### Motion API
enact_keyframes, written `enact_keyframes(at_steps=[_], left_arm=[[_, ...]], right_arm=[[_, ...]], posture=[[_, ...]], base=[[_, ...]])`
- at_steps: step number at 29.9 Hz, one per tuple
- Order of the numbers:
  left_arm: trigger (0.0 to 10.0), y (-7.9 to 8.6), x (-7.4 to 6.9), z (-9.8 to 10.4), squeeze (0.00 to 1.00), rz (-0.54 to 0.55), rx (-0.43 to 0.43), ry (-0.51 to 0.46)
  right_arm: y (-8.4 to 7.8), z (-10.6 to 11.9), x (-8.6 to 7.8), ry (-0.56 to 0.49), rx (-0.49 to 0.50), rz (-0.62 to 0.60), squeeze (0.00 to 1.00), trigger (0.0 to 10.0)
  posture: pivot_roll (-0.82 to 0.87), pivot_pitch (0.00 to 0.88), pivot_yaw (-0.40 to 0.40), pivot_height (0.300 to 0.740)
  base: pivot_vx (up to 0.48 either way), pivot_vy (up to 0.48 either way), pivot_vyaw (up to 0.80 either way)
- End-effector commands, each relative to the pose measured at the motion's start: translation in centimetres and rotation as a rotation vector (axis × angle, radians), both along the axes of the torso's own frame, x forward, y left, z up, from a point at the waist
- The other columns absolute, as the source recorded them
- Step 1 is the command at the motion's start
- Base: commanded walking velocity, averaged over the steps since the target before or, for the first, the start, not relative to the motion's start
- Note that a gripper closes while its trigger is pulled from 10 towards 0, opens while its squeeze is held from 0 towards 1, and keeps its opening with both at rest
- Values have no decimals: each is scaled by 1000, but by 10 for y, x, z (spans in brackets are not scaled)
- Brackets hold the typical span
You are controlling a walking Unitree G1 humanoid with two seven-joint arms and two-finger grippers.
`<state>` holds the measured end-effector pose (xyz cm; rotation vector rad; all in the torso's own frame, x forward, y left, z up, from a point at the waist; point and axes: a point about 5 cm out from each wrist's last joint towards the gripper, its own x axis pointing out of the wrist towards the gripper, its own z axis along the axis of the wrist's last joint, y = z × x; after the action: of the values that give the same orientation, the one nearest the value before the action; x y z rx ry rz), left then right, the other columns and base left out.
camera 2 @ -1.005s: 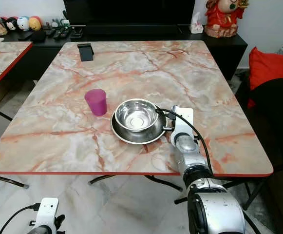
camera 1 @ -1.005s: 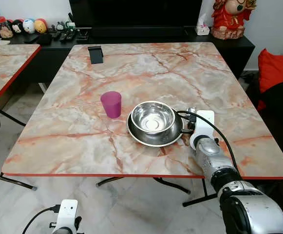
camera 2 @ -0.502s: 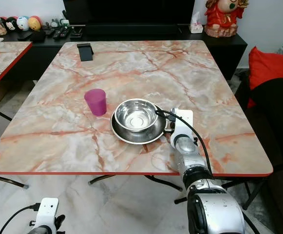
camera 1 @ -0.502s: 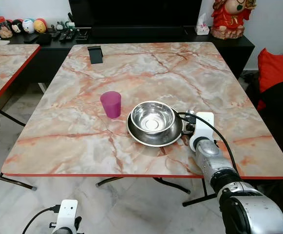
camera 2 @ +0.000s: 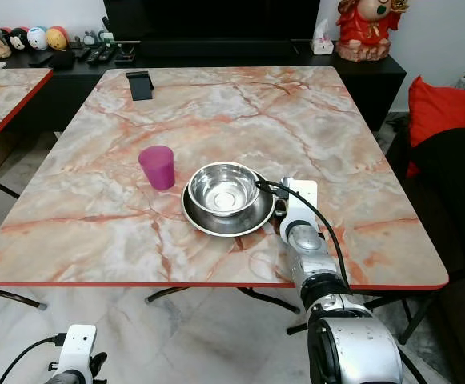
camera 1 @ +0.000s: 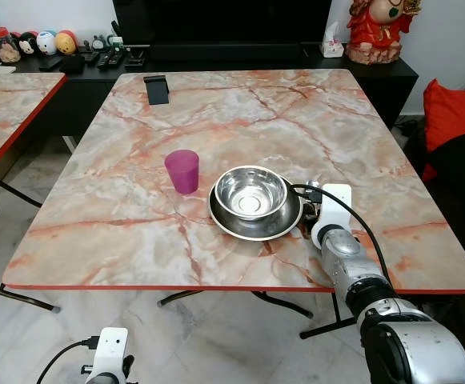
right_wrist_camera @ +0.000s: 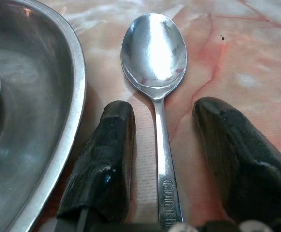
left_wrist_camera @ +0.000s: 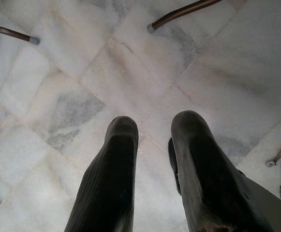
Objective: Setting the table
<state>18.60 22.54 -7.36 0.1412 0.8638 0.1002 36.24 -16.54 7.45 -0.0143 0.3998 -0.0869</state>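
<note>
Spoon (right_wrist_camera: 155,63) between open right hand (right_wrist_camera: 174,140) fingers

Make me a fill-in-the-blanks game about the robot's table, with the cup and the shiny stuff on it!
1. The cup beside the bowl is coloured ____.
2. The steel bowl sits on a steel ____.
3. Between the open fingers of the right hand lies a ____.
4. The left hand hangs over the tiled ____.

Missing words: purple; plate; spoon; floor
</note>
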Motion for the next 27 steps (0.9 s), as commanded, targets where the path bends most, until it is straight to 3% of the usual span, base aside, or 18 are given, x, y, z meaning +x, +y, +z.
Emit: enact_keyframes(at_steps=[1, 11, 27], left_arm=[[10000, 5, -5, -2, 0, -2, 22, 25], [10000, 4, -4, -2, 0, 0, 22, 23], [10000, 5, -5, -2, 0, 0, 21, 24]], right_arm=[[2, -7, -4, 25, 10, 4, 0, 10000], [-2, 3, 1, -43, 8, -25, 0, 10000], [-2, 6, 2, -60, 1, -35, 0, 10000]], posture=[[-5, 14, 16, 740], [-5, 16, 14, 740], [-3, 16, 15, 740]], base=[[0, 0, 0], [0, 0, 0], [0, 0, 0]])
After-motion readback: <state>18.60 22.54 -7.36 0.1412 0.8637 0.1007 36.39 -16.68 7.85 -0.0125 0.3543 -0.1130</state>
